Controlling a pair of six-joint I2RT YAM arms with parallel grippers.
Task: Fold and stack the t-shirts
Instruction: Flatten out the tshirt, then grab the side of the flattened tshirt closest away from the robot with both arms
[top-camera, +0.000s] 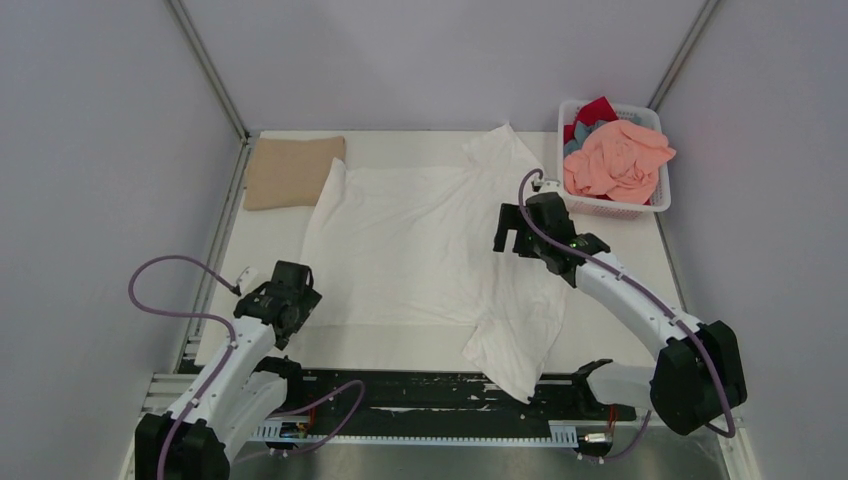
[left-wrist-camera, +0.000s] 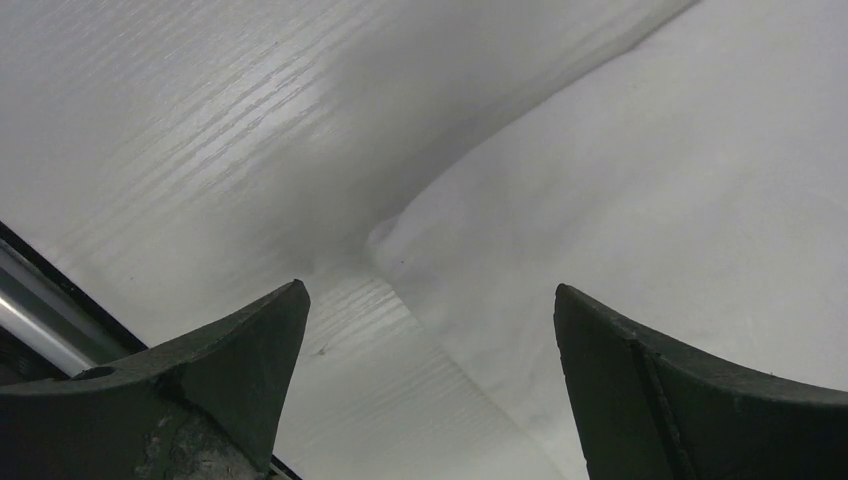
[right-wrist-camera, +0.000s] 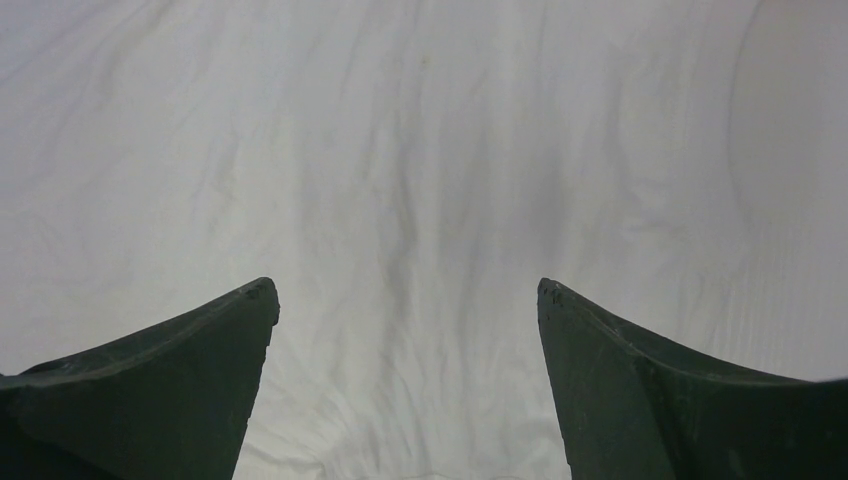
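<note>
White t-shirt (top-camera: 420, 245) lies spread (tan t-shirt (top-camera: 292, 172) folded).

A robotics lab test cell: plain grey panel walls (top-camera: 100, 150) and metal corner posts (top-camera: 208, 68) enclose a white wood-grain tabletop (top-camera: 265, 240), a black slotted mounting rail (top-camera: 400, 388) along its near edge.

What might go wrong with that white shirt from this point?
The white t-shirt hangs over the near edge onto the black rail, so it may snag when pulled. The open left gripper hovers at the shirt's edge and might close on bare table instead of cloth.
</note>
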